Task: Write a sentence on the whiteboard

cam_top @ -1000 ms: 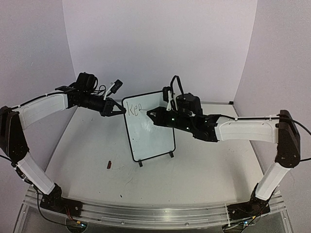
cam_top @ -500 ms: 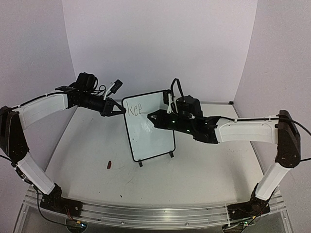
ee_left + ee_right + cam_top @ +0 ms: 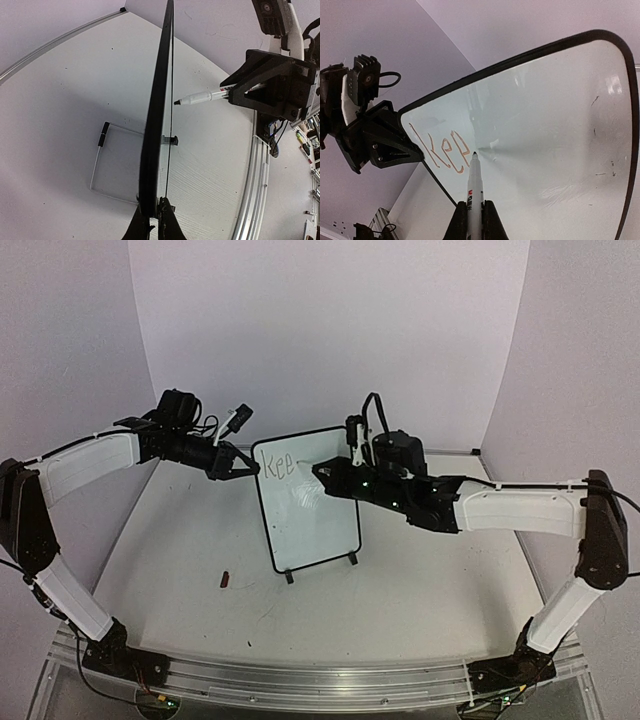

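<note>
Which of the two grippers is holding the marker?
The right gripper: it is shut on the marker, its tip close to the whiteboard. The left gripper instead clamps the edge of the whiteboard.

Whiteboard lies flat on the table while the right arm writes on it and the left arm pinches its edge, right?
No: the whiteboard stands upright on its feet, as the top view shows. The right gripper does write with a marker; the left gripper pinches its edge.

High rear overview; both wrist views close to the shared whiteboard (image 3: 310, 525), left edge-on, right face-on.
</note>
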